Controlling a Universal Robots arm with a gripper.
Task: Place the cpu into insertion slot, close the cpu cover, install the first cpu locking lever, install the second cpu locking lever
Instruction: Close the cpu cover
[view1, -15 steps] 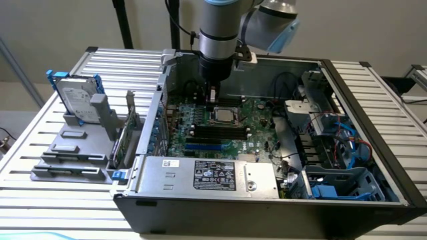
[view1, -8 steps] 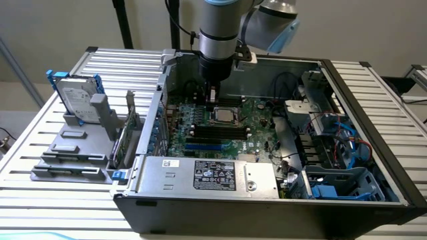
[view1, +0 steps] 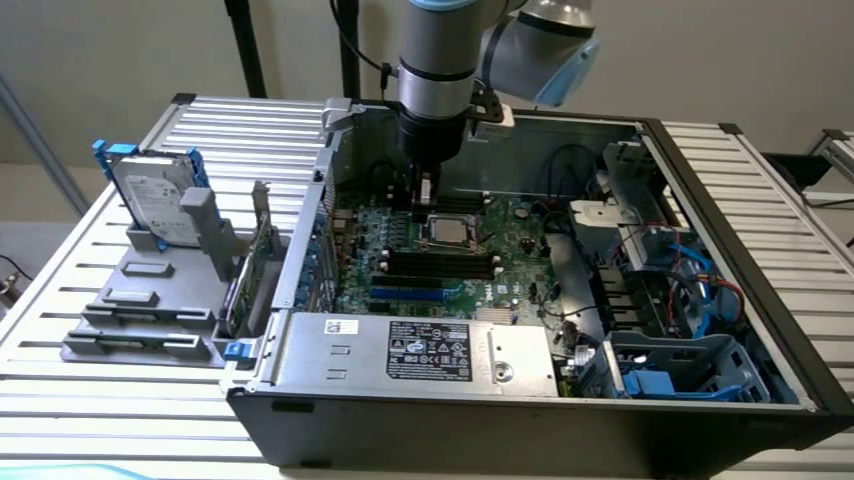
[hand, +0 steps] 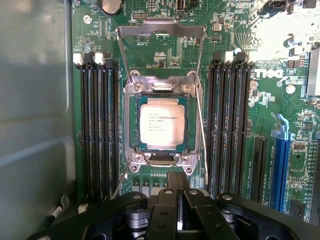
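The cpu (hand: 161, 124), a pale metal square, lies flat in the insertion slot (hand: 131, 150), whose silvery rim shows all around it. The cpu cover (hand: 160, 29) is swung open past the far side of the slot, its cut-out frame clear of the chip. One thin locking lever (hand: 201, 135) runs unlatched along one side of the slot. A second lever (hand: 121, 181) sticks out at an angle from the corner nearest the fingers. My gripper (hand: 176, 182) is shut with nothing between its fingers. It hangs just above the slot (view1: 447, 232) in the exterior view (view1: 424, 200).
Black memory slots (hand: 100, 125) flank the socket on both sides (hand: 227, 125). A blue expansion slot (hand: 280, 165) lies further out. The grey power-supply box (view1: 427, 350) fills the case front. A hard drive (view1: 154, 195) stands on a grey holder at the exterior view's left.
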